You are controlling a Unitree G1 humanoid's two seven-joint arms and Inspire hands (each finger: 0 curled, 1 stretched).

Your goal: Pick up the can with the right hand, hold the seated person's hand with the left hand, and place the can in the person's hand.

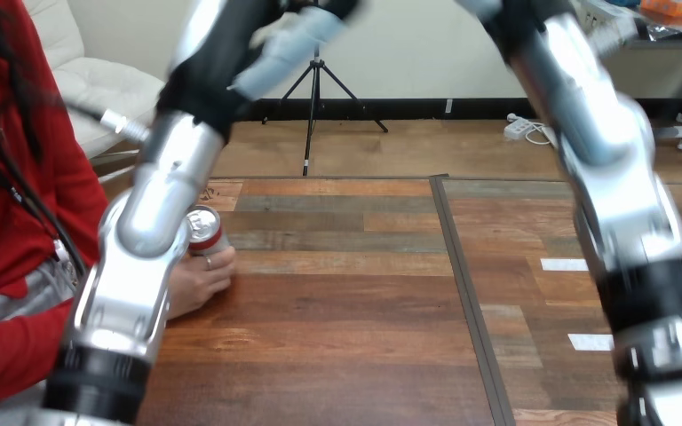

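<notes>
A red can [205,230] with a silver top stands on the wooden table [346,293] at the left. The person's hand [199,281] rests on the table and is wrapped round the can's lower part. My left arm [146,240] rises in front of the can's left side and hides part of it. My left hand [293,43] is lifted high above the table, far above the can and blurred. My right arm [622,204] slants upward from the bottom right to the view's top edge, well away from the can.
The person sits at the table's left side, their red sleeve [4,342] beside my left arm. A dark seam [462,293] runs front to back across the table. Two white tape marks [564,264] [590,342] lie near my right arm.
</notes>
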